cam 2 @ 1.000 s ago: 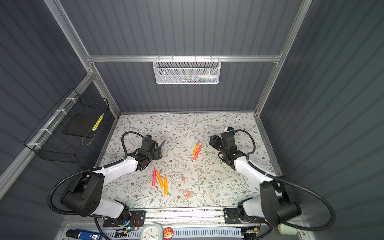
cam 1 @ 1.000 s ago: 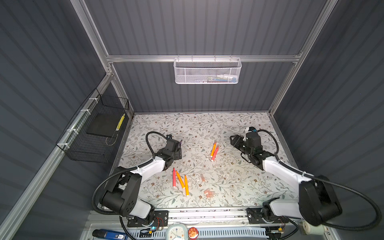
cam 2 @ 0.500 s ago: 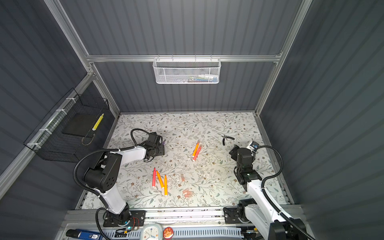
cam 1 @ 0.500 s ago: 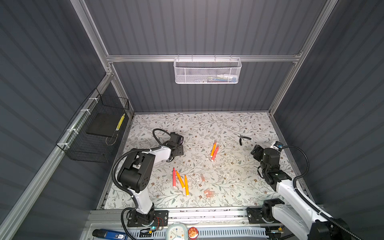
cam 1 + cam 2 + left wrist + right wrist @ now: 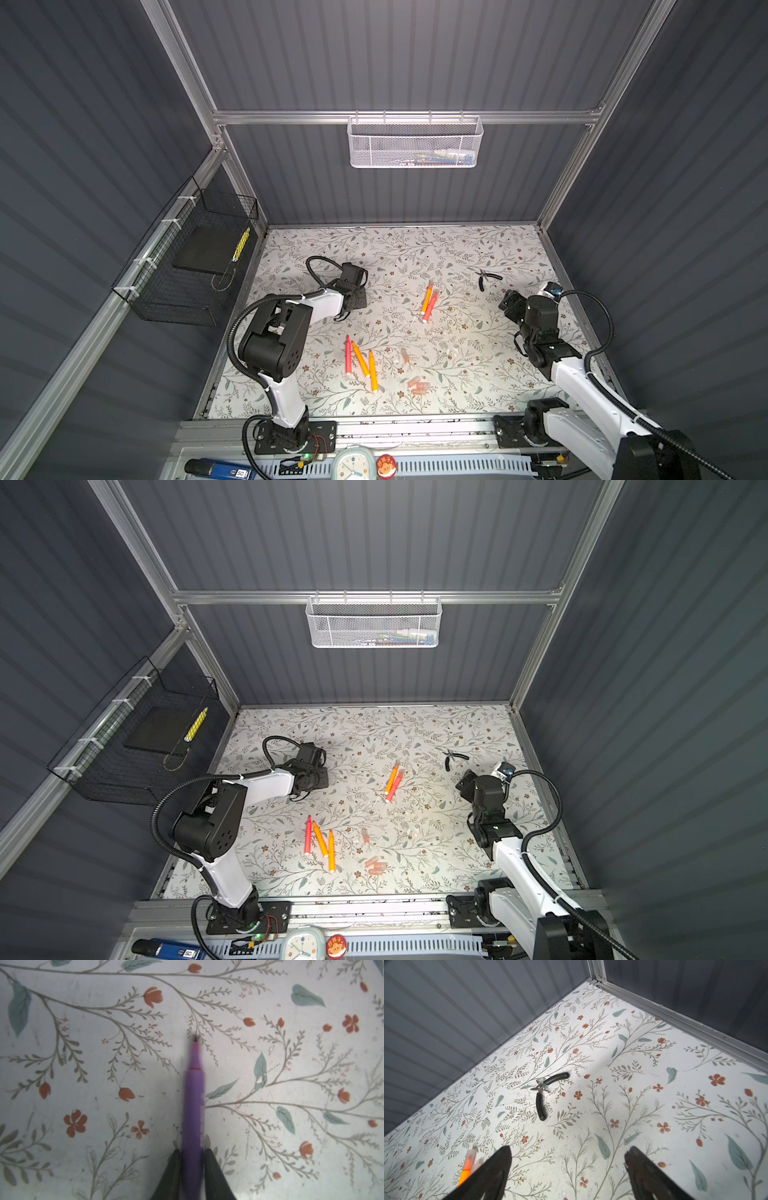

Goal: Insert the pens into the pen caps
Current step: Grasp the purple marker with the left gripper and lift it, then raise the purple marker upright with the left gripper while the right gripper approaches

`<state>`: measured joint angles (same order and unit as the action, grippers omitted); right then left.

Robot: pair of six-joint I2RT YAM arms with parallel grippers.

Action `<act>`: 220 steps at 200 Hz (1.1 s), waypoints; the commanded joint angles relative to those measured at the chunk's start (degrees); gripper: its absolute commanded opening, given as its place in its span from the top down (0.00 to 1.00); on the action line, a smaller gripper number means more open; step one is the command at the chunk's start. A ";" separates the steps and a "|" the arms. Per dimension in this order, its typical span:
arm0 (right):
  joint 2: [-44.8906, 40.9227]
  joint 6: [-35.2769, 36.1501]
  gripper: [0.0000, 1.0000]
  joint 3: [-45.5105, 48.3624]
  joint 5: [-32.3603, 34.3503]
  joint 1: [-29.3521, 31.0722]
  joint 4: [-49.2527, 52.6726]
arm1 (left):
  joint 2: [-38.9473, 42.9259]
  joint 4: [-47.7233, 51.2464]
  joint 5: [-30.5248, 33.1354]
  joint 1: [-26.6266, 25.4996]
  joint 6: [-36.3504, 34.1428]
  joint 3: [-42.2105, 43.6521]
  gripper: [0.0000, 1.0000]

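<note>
My left gripper (image 5: 192, 1151) is shut on a purple pen (image 5: 193, 1095), whose dark tip points away over the floral mat. In both top views this gripper (image 5: 357, 296) (image 5: 318, 776) sits low at the mat's left-middle and hides the pen. An orange and a red pen (image 5: 428, 301) (image 5: 392, 783) lie side by side at the centre. Three more pens (image 5: 360, 362) (image 5: 319, 840) lie near the front. Translucent pen caps (image 5: 417, 384) (image 5: 376, 865) lie to their right. My right gripper (image 5: 512, 305) (image 5: 569, 1151) is open and empty above the mat's right side.
Black-handled pliers (image 5: 485, 277) (image 5: 543, 1093) lie spread open at the far right of the mat. The end of an orange pen (image 5: 466, 1169) shows beside one right finger. A black wire basket (image 5: 191, 266) hangs on the left wall, a white mesh basket (image 5: 415, 143) on the back wall.
My left gripper has closed on the purple pen. My right arm has drawn back towards the front right, leaving the pliers on the mat, with its jaws wider apart.
</note>
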<state>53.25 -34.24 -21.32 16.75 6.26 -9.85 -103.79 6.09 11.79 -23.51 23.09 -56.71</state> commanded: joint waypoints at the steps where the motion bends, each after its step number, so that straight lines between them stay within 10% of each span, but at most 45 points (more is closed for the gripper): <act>1: -1.26 0.62 0.12 0.80 -0.86 -0.06 -0.96 | 1.61 1.11 -2.91 0.39 -0.10 2.85 0.87; 73: -2.37 0.94 0.11 1.30 -2.66 -0.11 -0.97 | 13.07 -8.14 -15.50 0.30 -3.11 10.37 1.00; 101: -4.07 -4.02 0.12 0.54 -14.33 0.68 2.51 | 19.78 -13.44 -25.75 -0.02 -4.09 14.44 1.00; 162: 0.06 -14.36 0.13 -1.62 -13.21 29.19 -14.22 | 30.16 -20.22 -27.24 -11.22 -7.80 19.40 1.00; 220: 16.38 -18.28 0.22 -11.01 -19.38 35.49 -23.85 | 38.09 -25.33 -28.69 -14.81 -8.72 24.25 1.00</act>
<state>66.17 -50.54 -28.45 0.05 39.88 -27.40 -67.90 -16.05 -16.16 -37.85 16.43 -33.67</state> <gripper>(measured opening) 0.782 0.164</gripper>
